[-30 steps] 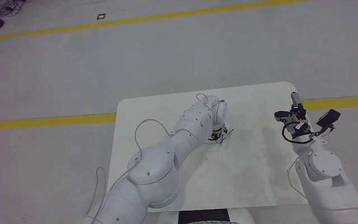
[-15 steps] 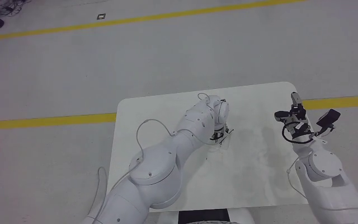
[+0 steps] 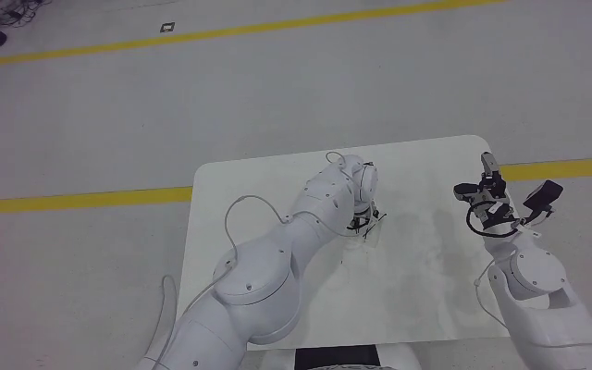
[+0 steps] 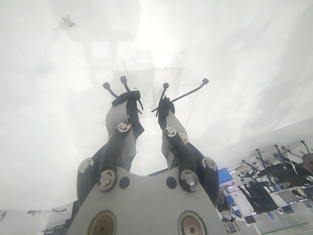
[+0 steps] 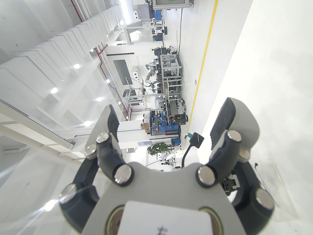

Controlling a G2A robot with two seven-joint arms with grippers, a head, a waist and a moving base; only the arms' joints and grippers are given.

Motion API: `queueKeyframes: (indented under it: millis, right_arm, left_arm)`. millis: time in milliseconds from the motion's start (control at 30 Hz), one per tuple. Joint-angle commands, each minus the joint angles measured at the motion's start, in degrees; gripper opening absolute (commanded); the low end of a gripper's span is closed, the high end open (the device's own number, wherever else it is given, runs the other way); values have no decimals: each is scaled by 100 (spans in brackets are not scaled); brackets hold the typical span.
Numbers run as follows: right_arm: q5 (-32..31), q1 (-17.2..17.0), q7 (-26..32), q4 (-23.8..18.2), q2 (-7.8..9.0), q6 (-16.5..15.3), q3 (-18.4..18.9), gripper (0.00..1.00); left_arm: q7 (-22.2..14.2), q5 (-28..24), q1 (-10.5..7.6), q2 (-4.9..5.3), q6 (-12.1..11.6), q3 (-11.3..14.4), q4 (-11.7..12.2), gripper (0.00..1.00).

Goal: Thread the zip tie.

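Note:
Black zip ties are held up above the white table right at my left gripper's fingertips, their square heads pointing away from the gripper. My left gripper is a little above the table's middle with a gap between its fingers, one tip resting over ties on each side. In the top view the left gripper sits beside a thin black zip tie. My right gripper is open with nothing between its fingers. The right gripper hangs by the table's right edge, well away from the ties.
The table's right half between the two arms is bare white surface. A small dark smudge marks the table beyond the left gripper. A yellow floor line runs past the table on both sides.

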Motion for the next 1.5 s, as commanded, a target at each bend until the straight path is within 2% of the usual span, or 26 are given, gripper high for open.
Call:
queueKeyframes:
  millis: [0, 433, 700, 1467]
  right_arm:
    - [0, 0, 0, 0, 0, 0, 0, 100]
    - [0, 0, 0, 0, 0, 0, 0, 100]
    - [0, 0, 0, 0, 0, 0, 0, 100]
    - [0, 0, 0, 0, 0, 0, 0, 100]
  left_arm:
    - [16, -25, -16, 0, -9, -14, -2, 18]
    - [-1, -67, -55, -8, -31, -39, -31, 20]
    - [-55, 8, -9, -27, 19, 2, -38, 23]
    - [-106, 118, 17, -38, 166, 41, -21, 20]
